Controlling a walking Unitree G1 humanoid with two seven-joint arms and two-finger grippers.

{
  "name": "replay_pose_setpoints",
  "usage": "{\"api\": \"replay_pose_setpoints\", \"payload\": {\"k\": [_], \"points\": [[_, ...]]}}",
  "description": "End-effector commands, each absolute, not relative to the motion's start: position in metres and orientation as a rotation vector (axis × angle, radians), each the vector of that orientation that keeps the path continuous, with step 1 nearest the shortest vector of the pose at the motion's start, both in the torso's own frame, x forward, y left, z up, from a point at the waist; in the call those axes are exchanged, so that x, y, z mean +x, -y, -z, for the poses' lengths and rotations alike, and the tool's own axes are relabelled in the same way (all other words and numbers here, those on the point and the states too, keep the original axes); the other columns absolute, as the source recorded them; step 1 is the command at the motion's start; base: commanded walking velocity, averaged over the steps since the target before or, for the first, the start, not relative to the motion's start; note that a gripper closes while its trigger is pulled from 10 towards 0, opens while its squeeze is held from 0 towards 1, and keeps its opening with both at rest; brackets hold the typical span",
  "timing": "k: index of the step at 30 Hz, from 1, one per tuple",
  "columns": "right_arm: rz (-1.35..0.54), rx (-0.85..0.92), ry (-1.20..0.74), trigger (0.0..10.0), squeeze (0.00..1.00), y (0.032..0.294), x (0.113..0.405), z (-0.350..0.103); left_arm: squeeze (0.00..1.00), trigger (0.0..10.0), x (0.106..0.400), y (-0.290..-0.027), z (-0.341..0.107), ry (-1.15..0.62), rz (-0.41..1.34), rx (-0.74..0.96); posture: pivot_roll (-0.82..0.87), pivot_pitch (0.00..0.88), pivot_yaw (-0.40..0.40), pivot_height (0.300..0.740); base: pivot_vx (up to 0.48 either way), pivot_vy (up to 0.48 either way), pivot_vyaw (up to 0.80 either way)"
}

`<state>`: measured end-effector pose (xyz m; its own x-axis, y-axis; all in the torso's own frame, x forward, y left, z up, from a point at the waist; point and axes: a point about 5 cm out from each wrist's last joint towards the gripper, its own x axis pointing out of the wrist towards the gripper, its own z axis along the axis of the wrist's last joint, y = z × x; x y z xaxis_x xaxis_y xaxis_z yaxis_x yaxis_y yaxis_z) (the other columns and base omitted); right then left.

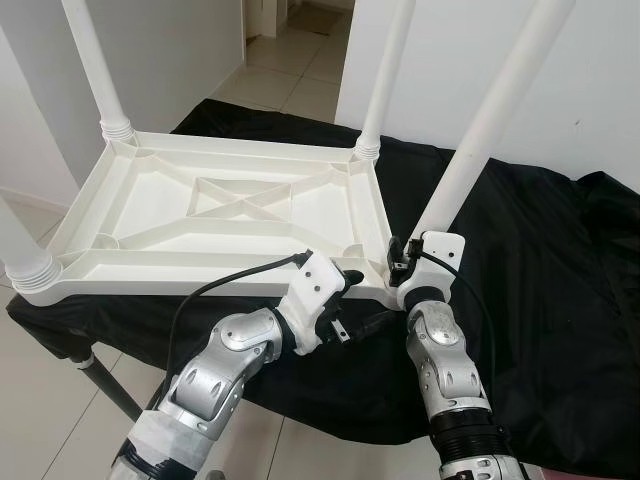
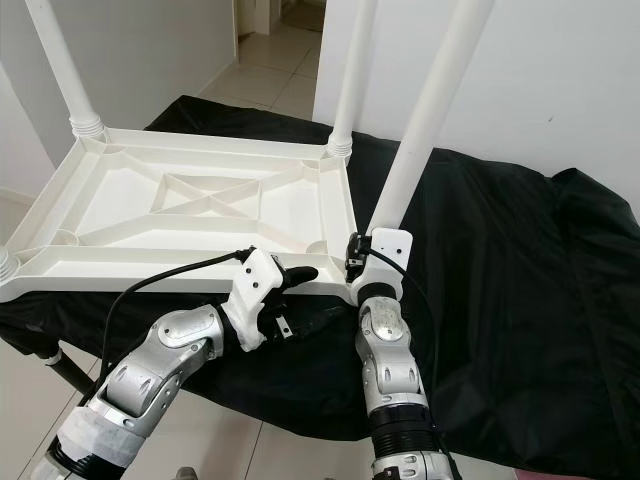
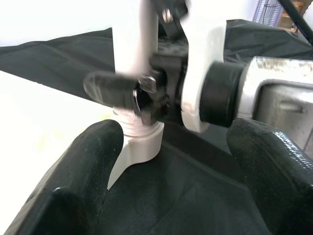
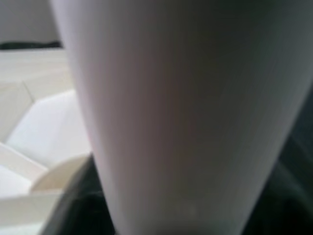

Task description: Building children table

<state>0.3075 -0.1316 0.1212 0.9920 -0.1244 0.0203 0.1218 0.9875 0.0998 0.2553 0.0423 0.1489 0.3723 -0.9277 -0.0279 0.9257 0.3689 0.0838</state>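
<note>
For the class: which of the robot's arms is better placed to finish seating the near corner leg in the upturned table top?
Right: the right gripper is at that leg near its base, while the left gripper sits open beside it.

No text, label, brand, number or sign can be read on anything here. The right wrist view is blurred and very close, so small print there, if any, possibly cannot be made out.
</note>
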Motion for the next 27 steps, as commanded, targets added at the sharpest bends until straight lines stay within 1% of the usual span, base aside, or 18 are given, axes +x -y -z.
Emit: {"api": "replay_pose_setpoints", "payload": {"k": [1, 4, 6, 12, 13, 14, 16, 17, 18, 19, 20, 21, 22, 25, 26, 27], "points": [[0.14, 0.096, -0.004, 10.0, 1.0, 0.135, 0.305, -0.115, 0.0, 10.0, 0.256, -0.043, -0.152, 0.043, 1.173, 0.098, -0.02, 0.0, -0.11, 0.74, 0.0, 0.0, 0.0], [0.136, 0.093, -0.001, 10.0, 1.0, 0.136, 0.304, -0.115, 0.0, 10.0, 0.256, -0.043, -0.152, 0.043, 1.17, 0.098, -0.02, 0.0, -0.11, 0.74, 0.0, 0.0, 0.0], [0.116, 0.081, 0.033, 10.0, 1.0, 0.137, 0.302, -0.116, 0.0, 10.0, 0.254, -0.042, -0.152, 0.045, 1.166, 0.1, -0.01, 0.0, -0.115, 0.74, 0.0, 0.0, 0.0], [0.069, 0.104, 0.077, 10.0, 1.0, 0.139, 0.3, -0.12, 0.0, 10.0, 0.252, -0.042, -0.151, 0.045, 1.162, 0.1, 0.0, 0.0, -0.119, 0.74, 0.0, 0.0, 0.0], [0.026, 0.105, 0.087, 10.0, 1.0, 0.142, 0.299, -0.12, 0.0, 10.0, 0.251, -0.043, -0.151, 0.044, 1.161, 0.103, 0.0, 0.0, -0.119, 0.74, 0.0, 0.0, 0.0], [0.026, 0.105, 0.087, 10.0, 1.0, 0.142, 0.299, -0.12, 0.0, 10.0, 0.251, -0.043, -0.151, 0.044, 1.161, 0.103, 0.0, 0.0, -0.119, 0.74, 0.0, 0.0, 0.0], [-0.082, 0.084, 0.106, 10.0, 1.0, 0.15, 0.299, -0.122, 0.0, 10.0, 0.251, -0.044, -0.151, 0.043, 1.162, 0.108, 0.0, 0.0, -0.114, 0.74, 0.0, 0.0, 0.0], [-0.082, 0.084, 0.106, 10.0, 1.0, 0.15, 0.299, -0.122, 0.0, 10.0, 0.251, -0.044, -0.151, 0.043, 1.162, 0.108, 0.0, 0.0, -0.114, 0.74, 0.0, 0.0, 0.0], [-0.128, 0.088, 0.112, 10.0, 1.0, 0.153, 0.299, -0.123, 0.0, 10.0, 0.251, -0.044, -0.151, 0.043, 1.163, 0.11, 0.0, 0.0, -0.114, 0.74, 0.0, 0.0, 0.0], [-0.163, 0.086, 0.114, 10.0, 0.65, 0.156, 0.3, -0.124, 0.0, 10.0, 0.251, -0.045, -0.151, 0.043, 1.165, 0.113, -0.01, 0.0, -0.111, 0.74, 0.0, 0.0, 0.0], [-0.163, 0.086, 0.114, 10.0, 0.65, 0.156, 0.3, -0.124, 0.0, 10.0, 0.251, -0.045, -0.151, 0.043, 1.165, 0.113, -0.01, 0.0, -0.111, 0.74, 0.0, 0.0, 0.0], [-0.22, 0.058, 0.116, 10.0, 0.0, 0.162, 0.303, -0.126, 0.0, 10.0, 0.25, -0.045, -0.151, 0.04, 1.175, 0.122, -0.01, 0.0, -0.108, 0.74, 0.0, 0.0, 0.0], [-0.29, 0.029, 0.11, 10.0, 0.0, 0.167, 0.306, -0.127, 0.0, 10.0, 0.25, -0.045, -0.15, 0.037, 1.183, 0.129, -0.01, 0.0, -0.107, 0.74, 0.0, 0.0, 0.0], [-0.336, 0.009, 0.105, 10.0, 0.0, 0.17, 0.308, -0.127, 0.0, 10.0, 0.25, -0.045, -0.15, 0.035, 1.189, 0.134, -0.01, 0.0, -0.107, 0.74, 0.0, 0.0, 0.0], [-0.412, -0.029, 0.084, 10.0, 0.0, 0.17, 0.31, -0.125, 0.0, 10.0, 0.25, -0.046, -0.148, 0.031, 1.193, 0.141, 0.0, 0.0, -0.103, 0.74, 0.0, 0.0, 0.0], [-0.444, -0.043, 0.078, 10.0, 0.0, 0.17, 0.311, -0.124, 0.0, 10.0, 0.25, -0.046, -0.148, 0.029, 1.192, 0.143, 0.0, 0.0, -0.103, 0.74, 0.0, 0.0, 0.0]]}}
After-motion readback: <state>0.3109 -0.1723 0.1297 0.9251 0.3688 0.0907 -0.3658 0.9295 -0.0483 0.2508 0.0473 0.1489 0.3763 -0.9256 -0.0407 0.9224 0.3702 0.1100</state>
